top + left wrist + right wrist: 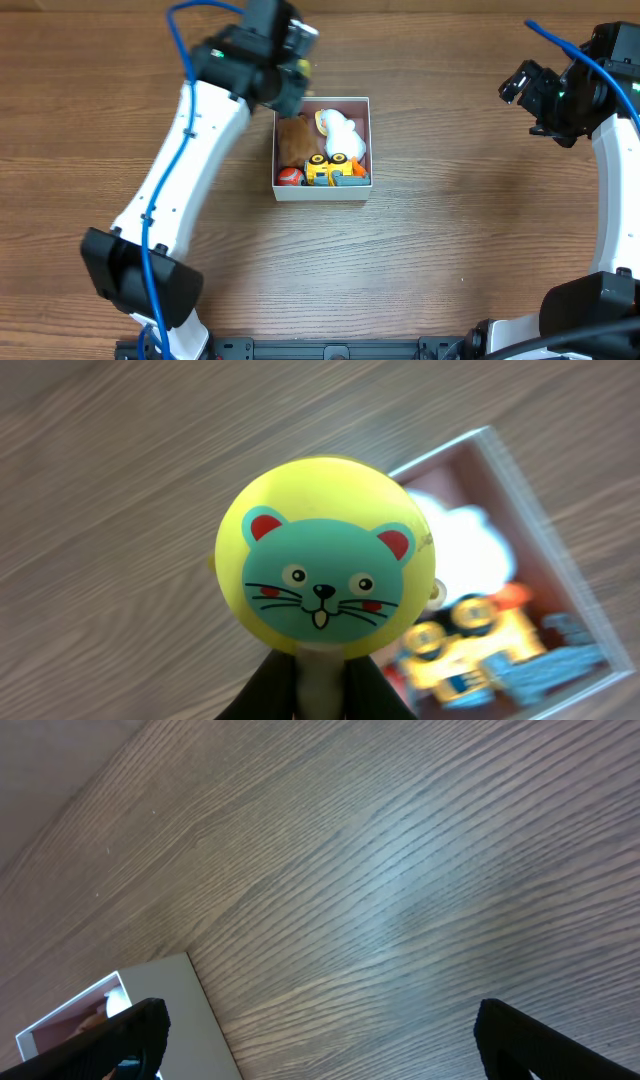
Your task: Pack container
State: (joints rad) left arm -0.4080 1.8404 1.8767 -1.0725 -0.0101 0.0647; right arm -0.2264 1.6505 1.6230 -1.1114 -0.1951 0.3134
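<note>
L gripper: closed on the pale stem of a yellow disc toy w/ teal whiskered face. In the overhead view it hangs over the container's far-left corner.
Why that grip: judged. A stem pinch keeps the disc clear of the fingers, so it can drop in w/o jaws entering the box.
Container: white walls, pink inside. Sits betw. both arms, nearer the L.
Contents: brown plush on left side, white plush far-right, yellow truck along near wall, red ball in near-left corner.
Free room: little. Best gap prob. far-left above the brown plush, hence toy's spot.
R gripper: fingers spread, empty, well right of container over wood table. Prob. parked clear of L arm.
Stage: late, judged.
</note>
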